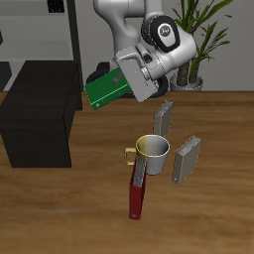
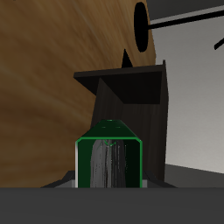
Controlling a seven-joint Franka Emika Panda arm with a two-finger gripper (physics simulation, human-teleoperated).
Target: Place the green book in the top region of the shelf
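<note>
My gripper (image 1: 119,87) is shut on the green book (image 1: 103,90), which it holds tilted in the air. The book's free end is close to the near-black shelf (image 1: 40,114), by the side edge of its flat top, and I cannot tell whether they touch. In the wrist view the green book (image 2: 109,160) shows end-on with its white page edges, pointing toward the dark shelf (image 2: 122,87) ahead. The fingers show on both sides of the book.
On the wooden table under the arm stand a mug (image 1: 152,155) with a yellow handle, a dark red book (image 1: 137,189) and two grey books (image 1: 164,121) (image 1: 186,159). A tall thin-framed rack (image 1: 45,30) rises behind the shelf. A potted plant (image 1: 198,45) is at the back.
</note>
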